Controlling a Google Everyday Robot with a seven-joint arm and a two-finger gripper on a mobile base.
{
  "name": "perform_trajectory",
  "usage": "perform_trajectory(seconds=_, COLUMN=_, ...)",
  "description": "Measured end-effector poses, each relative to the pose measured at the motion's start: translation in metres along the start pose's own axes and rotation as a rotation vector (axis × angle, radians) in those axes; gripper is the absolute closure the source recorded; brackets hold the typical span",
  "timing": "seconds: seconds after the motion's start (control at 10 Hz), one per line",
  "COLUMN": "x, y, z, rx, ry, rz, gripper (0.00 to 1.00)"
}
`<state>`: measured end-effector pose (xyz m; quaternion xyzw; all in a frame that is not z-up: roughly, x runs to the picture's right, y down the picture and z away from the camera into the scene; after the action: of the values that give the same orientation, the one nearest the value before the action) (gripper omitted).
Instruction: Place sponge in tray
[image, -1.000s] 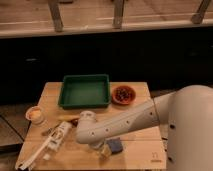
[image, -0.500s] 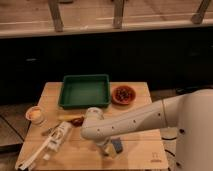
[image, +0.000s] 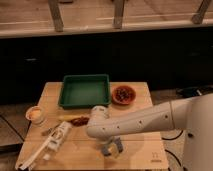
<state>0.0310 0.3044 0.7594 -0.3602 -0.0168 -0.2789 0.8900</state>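
Since the prior frame, the gripper has shifted at the surface's near edge; jaws straddle the sponge, closure indeterminate. Tray lies directly beyond, farther from the robot.

The tray is dark green all over, walls and bottom alike. It sits on a pale, light-brown wooden surface with a faint grain. Low over the near part of that wood hangs the grey claw, at the end of a white arm; at it shows the blue-grey sponge. A small round reddish-brown bowl holds dark red bits. Another small bowl is pale with orange-pink inside. A long white tool lies on the wood, and a dark red-brown clump sits near it. The background is black below, with grey posts.
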Motion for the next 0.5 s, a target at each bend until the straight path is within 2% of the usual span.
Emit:
perform_trajectory(seconds=0.2, x=0.0051, y=0.0044, z=0.0039, rx=-0.001, ry=-0.007, rz=0.020, gripper=0.38)
perform_trajectory(seconds=0.5, x=0.0054, y=0.0074, z=0.0112, rx=0.005, ry=-0.025, rz=0.030, gripper=0.70)
